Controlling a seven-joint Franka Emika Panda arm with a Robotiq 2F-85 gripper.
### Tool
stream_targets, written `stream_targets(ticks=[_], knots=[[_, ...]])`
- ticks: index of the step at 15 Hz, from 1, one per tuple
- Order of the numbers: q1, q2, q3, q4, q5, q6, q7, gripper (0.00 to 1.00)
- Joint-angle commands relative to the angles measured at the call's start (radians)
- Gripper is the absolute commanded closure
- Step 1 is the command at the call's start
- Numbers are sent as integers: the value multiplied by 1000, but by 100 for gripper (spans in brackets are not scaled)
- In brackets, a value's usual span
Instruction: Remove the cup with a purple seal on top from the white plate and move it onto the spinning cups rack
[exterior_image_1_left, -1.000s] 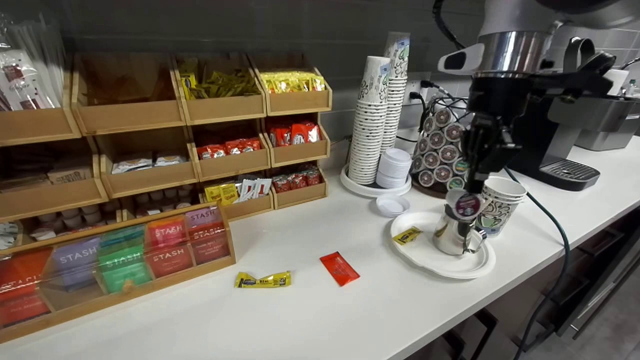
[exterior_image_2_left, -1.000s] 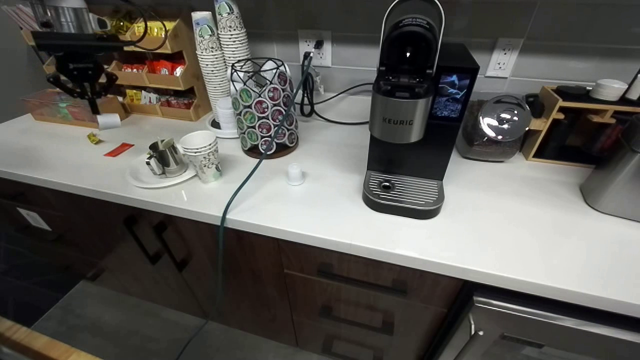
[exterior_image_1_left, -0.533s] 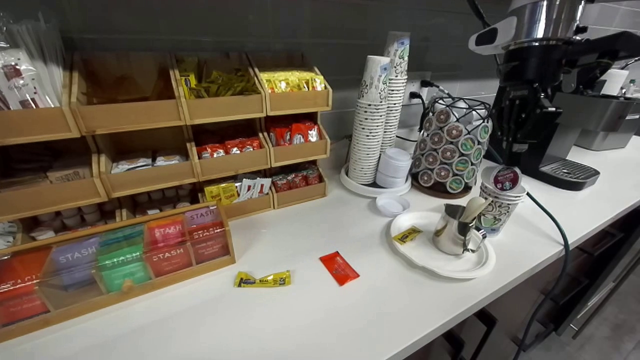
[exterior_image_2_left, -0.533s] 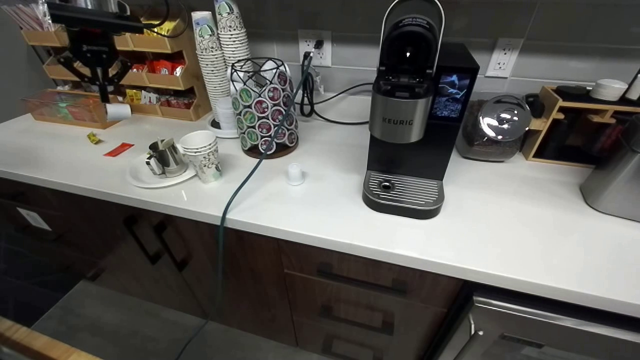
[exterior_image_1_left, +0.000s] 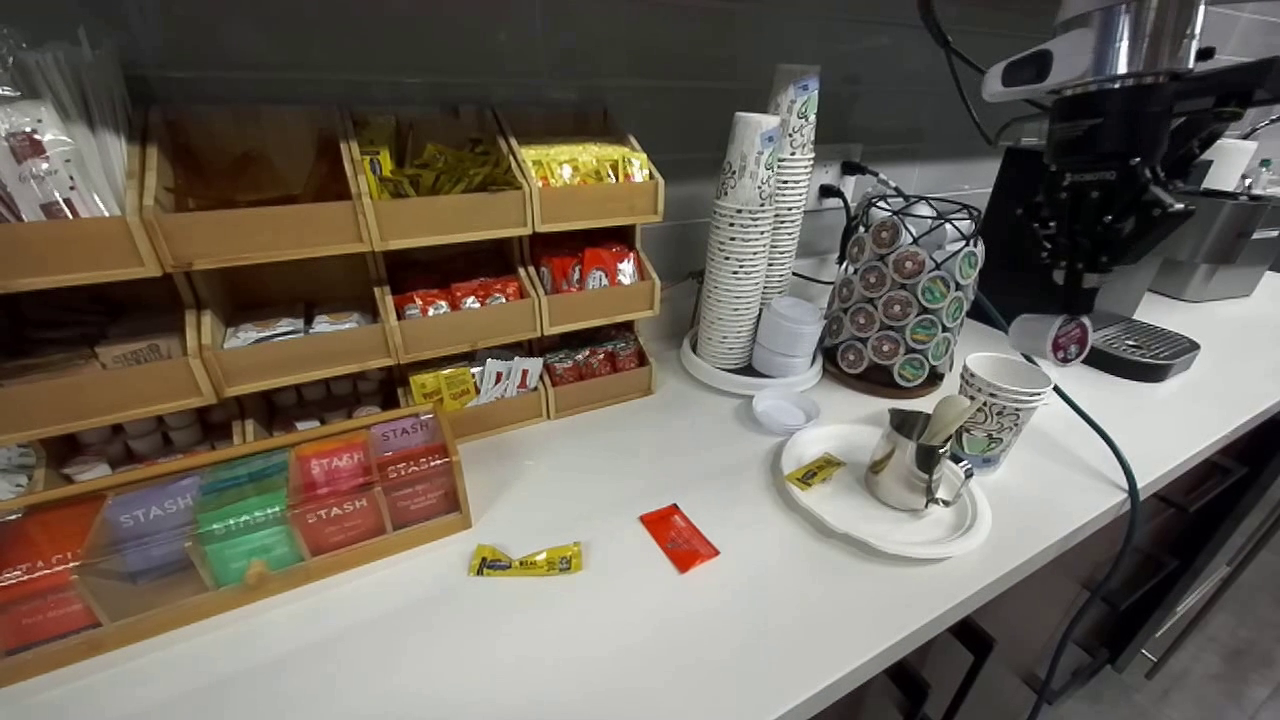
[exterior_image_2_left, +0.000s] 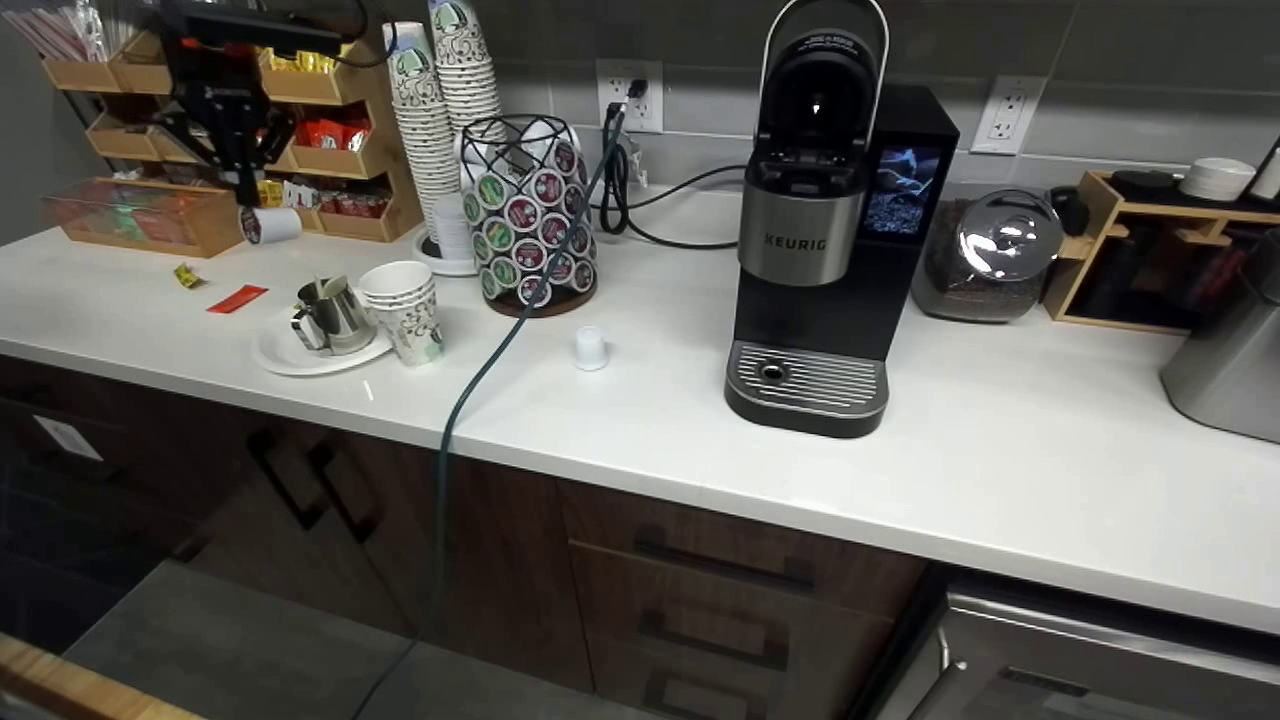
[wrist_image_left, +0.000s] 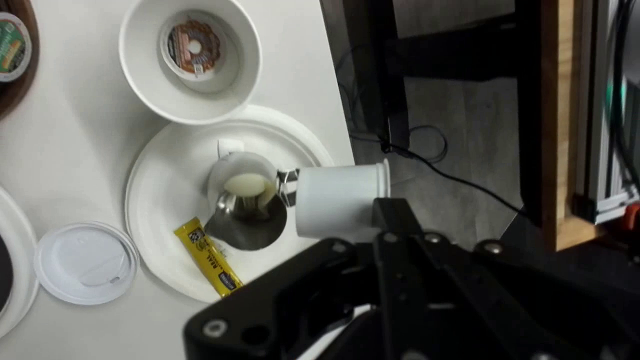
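Note:
The cup with a purple seal (exterior_image_1_left: 1040, 337) is a small white pod with a dark purple round top, lying on its side in the air. My gripper (exterior_image_1_left: 1076, 292) is shut on it near its rim. The pod also shows in an exterior view (exterior_image_2_left: 277, 226) and in the wrist view (wrist_image_left: 332, 202), where its top faces away. The white plate (exterior_image_1_left: 850, 512) lies on the counter below, bearing a metal pitcher and a yellow packet; it also shows in the wrist view (wrist_image_left: 155, 210). The spinning cups rack (exterior_image_1_left: 895, 290) is a dark wire carousel full of pods, also in an exterior view (exterior_image_2_left: 525, 230).
A metal pitcher (exterior_image_1_left: 900, 465) and stacked paper cups (exterior_image_1_left: 990, 420) stand close together. Tall cup stacks (exterior_image_1_left: 740, 270) and a white lid (exterior_image_1_left: 785, 410) are left of the rack. A green cable (exterior_image_2_left: 490, 370) crosses before the rack. A coffee machine (exterior_image_2_left: 800, 240) stands beyond.
The gripper, holding the pod, has moved from above the pitcher past the paper cups, rightward in both exterior views. The pod has turned and its purple top shows now in both.

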Motion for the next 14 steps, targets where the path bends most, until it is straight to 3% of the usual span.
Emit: stream_targets(ticks=[1,2,3,6,14], knots=[[-30,-14,-59,28,-99,-46,-249,100],[-40,-5,-76,41,-96,-38,-297,100],[-24,-10,-60,19,-72,-18,-206,99],[-43,-10,-84,32,-80,-18,-286,99],[-43,-9,-86,32,-84,6,-318,100]])
